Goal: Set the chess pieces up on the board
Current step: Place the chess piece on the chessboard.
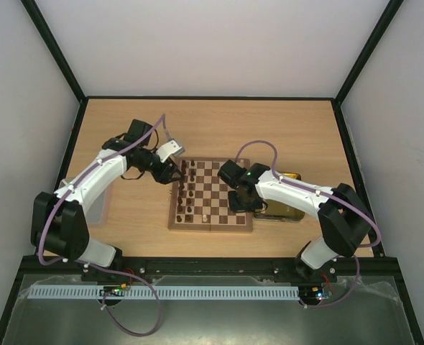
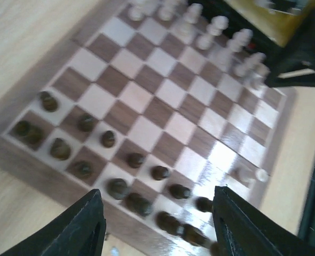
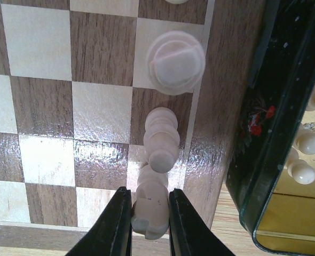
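Glossy wooden chessboard (image 1: 210, 228), dark-brown and light-tan checks, brown rim, lies flat mid wood-grain counter (image 1: 212, 129); turned dark brown chess pieces (image 2: 108, 138) line its left rows, pale cream chess pieces (image 2: 219, 24) its right edge. Right gripper (image 3: 149, 193) clamped on a cream turned piece (image 3: 149, 213) at the board's edge row, beside a dark-rimmed yellow tray (image 3: 264, 133). Left gripper (image 2: 157, 193) jaws apart, empty, above the dark rows.

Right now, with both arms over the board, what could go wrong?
1. The right gripper pinches a pale piece almost against its pale neighbour; opening or shifting could topple that one.
2. The left gripper, open, hangs over closely packed dark pieces; descending or closing there could knock one over.
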### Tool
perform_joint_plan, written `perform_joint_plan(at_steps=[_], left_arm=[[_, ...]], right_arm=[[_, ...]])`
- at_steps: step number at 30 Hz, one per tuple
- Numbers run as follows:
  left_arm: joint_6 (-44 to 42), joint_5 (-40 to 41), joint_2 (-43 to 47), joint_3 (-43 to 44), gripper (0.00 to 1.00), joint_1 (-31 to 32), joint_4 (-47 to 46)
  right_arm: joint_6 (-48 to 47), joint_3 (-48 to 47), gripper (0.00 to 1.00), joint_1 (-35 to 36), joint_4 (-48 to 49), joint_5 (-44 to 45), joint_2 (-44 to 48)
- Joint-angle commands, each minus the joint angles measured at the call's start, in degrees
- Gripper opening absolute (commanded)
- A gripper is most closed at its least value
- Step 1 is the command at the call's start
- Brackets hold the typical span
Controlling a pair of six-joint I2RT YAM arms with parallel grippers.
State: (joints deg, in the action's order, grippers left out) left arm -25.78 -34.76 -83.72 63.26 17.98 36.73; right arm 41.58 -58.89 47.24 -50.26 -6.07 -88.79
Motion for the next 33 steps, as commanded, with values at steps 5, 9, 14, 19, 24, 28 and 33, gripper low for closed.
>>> perform_joint_plan(at_steps=[5, 9, 14, 19, 24, 28, 33], left_arm=[[-10.94, -12.54, 0.31, 2.68, 0.57, 1.42, 12.21], [-12.66, -14.03, 0.13, 3.09, 0.58, 1.66, 13.84], [-12.38, -13.77, 0.3, 3.0, 0.6, 1.73, 13.65], [-12.15, -13.49, 0.52, 2.68, 0.61, 1.8, 13.16], [-12.05, -13.31, 0.66, 2.68, 0.61, 1.8, 13.01], [-11.7, -13.01, 0.74, 2.62, 0.61, 1.8, 12.53], [-11.65, -13.0, 0.91, 2.39, 0.58, 1.85, 12.31]], right_arm=[[0.05, 1.45, 0.13, -0.21, -0.3, 0.61, 2.12], [0.14, 1.76, 0.14, -0.16, -0.07, 0.6, 2.3], [0.36, 1.66, 0.17, -0.18, 0.25, 0.5, 2.24], [0.04, 0.92, 0.19, -0.21, -0.13, 0.96, 1.84], [0.01, 0.71, 0.19, -0.18, 0.08, 0.79, 1.27], [0.08, -0.3, 0.22, -0.2, -0.83, 1.08, 1.52], [0.25, -2.77, 0.24, -0.15, -3.93, 1.5, 3.07]])
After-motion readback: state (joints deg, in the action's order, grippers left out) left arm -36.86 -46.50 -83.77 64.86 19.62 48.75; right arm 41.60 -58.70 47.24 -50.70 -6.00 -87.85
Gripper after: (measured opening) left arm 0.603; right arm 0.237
